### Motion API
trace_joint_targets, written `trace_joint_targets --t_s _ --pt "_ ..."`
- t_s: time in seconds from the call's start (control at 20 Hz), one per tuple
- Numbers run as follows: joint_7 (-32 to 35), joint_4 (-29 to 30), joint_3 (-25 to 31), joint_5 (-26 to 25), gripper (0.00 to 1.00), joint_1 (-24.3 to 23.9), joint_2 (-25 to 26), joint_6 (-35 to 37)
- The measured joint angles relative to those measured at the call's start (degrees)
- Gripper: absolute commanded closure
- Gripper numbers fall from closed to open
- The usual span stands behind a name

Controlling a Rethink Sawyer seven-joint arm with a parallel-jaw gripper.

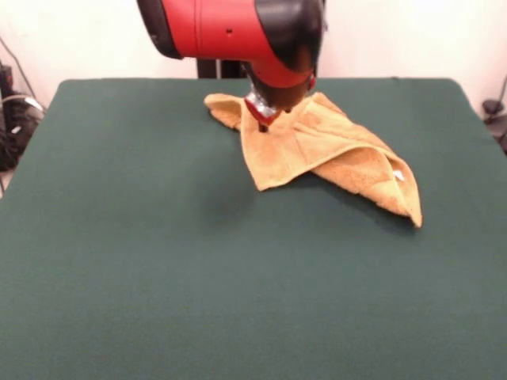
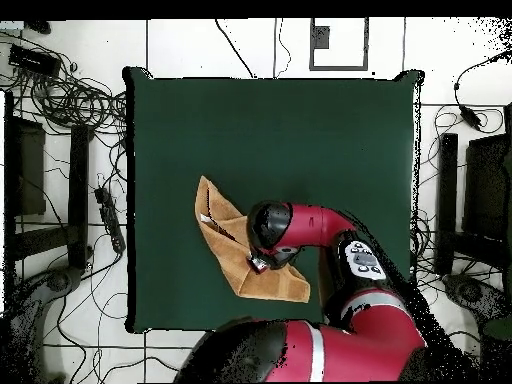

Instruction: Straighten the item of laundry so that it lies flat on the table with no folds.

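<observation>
The towel [image 1: 317, 150] lies on the tabletop [image 1: 158, 277], folded and rumpled, not flat. In the front view it sits toward the far edge, a little right of the middle, well clear of the near edge and of both side edges. One layer is folded over another: a flap hangs down to a point toward the near side, and a long ridge runs from under the arm out to a pointed corner at the right. A small white tag [image 1: 398, 176] shows near that right corner. A smaller bunched part sticks out to the left of the arm, close to the far edge.

In the overhead view the towel [image 2: 235, 250] lies as a slanting strip, nearer the left edge of the tabletop [image 2: 300, 130] than the right, with its lower end close to the bottom edge.

The arm [image 1: 238, 32] comes down over the towel. The end effector [image 1: 269, 119] is low, with its dark tips at the towel's surface near the fold, about where the flap begins. Whether the fingers are apart, together or clamped on cloth cannot be told; the wrist hides them from above, and the front view shows only dark stubs against the fabric.

Cables [image 2: 70, 90] lie on the floor beside the tabletop.
</observation>
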Motion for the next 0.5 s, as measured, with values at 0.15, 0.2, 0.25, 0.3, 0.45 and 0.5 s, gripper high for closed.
trace_joint_targets --t_s 0.15,0.2,0.25,0.3,0.45,0.5 --pt "0.0 2.1 0.97 -0.01 0.0 -2.1 -1.16 -2.66" --pt "0.0 2.41 1.11 -0.01 0.0 -2.38 -1.32 -3.09" --pt "0.0 3.3 1.61 0.02 0.0 -3.24 -1.8 -4.35" --pt "0.0 4.38 2.35 0.0 0.0 -4.37 -2.41 -6.0" --pt "0.0 8.69 5.86 -0.02 0.0 -9.61 -4.19 -12.68" --pt "0.0 10.39 7.44 -0.04 0.0 -11.99 -4.68 -15.35"
